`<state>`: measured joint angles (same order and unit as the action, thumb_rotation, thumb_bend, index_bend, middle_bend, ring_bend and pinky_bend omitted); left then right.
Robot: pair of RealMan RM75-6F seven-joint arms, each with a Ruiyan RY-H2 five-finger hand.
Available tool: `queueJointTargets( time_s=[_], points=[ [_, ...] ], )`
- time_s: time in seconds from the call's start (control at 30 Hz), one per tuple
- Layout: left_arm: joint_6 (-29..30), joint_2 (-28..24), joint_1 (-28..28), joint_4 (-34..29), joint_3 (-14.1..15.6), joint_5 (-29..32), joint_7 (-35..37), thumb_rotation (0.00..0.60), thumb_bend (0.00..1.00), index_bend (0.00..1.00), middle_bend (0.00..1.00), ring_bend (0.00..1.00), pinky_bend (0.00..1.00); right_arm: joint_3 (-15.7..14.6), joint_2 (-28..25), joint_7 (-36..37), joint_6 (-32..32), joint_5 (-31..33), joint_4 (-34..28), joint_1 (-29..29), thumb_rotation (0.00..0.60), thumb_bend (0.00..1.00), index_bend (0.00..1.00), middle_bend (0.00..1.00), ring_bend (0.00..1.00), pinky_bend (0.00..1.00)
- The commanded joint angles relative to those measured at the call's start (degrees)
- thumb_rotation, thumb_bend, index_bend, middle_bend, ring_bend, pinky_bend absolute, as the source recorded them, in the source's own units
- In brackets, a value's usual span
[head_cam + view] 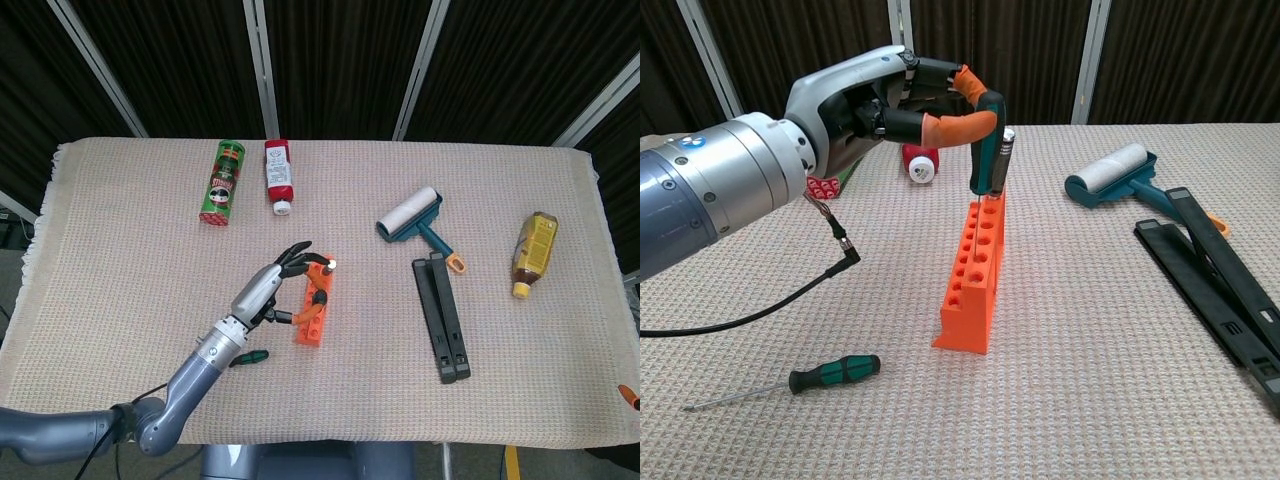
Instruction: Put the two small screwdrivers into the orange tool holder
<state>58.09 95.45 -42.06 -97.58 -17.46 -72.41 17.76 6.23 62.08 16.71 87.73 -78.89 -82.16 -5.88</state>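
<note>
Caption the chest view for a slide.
Left hand pinches a screwdriver upright over the orange holder; second screwdriver lies on the table.

A staged lab test bench is showing here: a woven beige cloth [130, 230] is covering the table, black curtains [340, 60] are hanging behind, unrelated household props are lying scattered.
</note>
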Motion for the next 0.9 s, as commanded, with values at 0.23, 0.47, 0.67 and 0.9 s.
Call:
queueJointTargets(
  time_s=[0.23,0.47,0.67,0.9],
  points=[
    [0.52,0.44,-0.1,0.67,0.47,-0.34,-0.46,0.538,0.49,0.63,0.2,0.0,0.0,0.05,0.04,0.09,0.01,0.12,0.09,-0.09,0.6,0.0,0.05,0.09,0.0,0.05],
    [1.96,1.3,0.62,1.99,2.22,-1.7,-1.21,0.537,0.49,0.64,0.2,0.0,0.0,0.05,0.06,0.2,-0.08,0.11,0.23,-0.1,0.6,0.0,0.05,0.09,0.0,0.05],
    [3.13,2.1,1.24,3.15,3.23,-2.93,-0.89,0.538,0.49,0.64,0.19,0.0,0.0,0.07,0.04,0.15,-0.24,0.1,0.19,-0.02,0.6,0.0,0.05,0.09,0.0,0.05],
    [5.37,3.49,2.19,5.12,4.68,-5.19,-0.9,0.535,0.49,0.64,0.16,0.0,0.0,0.09,0.04,0.1,-0.47,0.11,0.21,0.09,0.6,0.0,0.05,0.09,0.0,0.05]
  ],
)
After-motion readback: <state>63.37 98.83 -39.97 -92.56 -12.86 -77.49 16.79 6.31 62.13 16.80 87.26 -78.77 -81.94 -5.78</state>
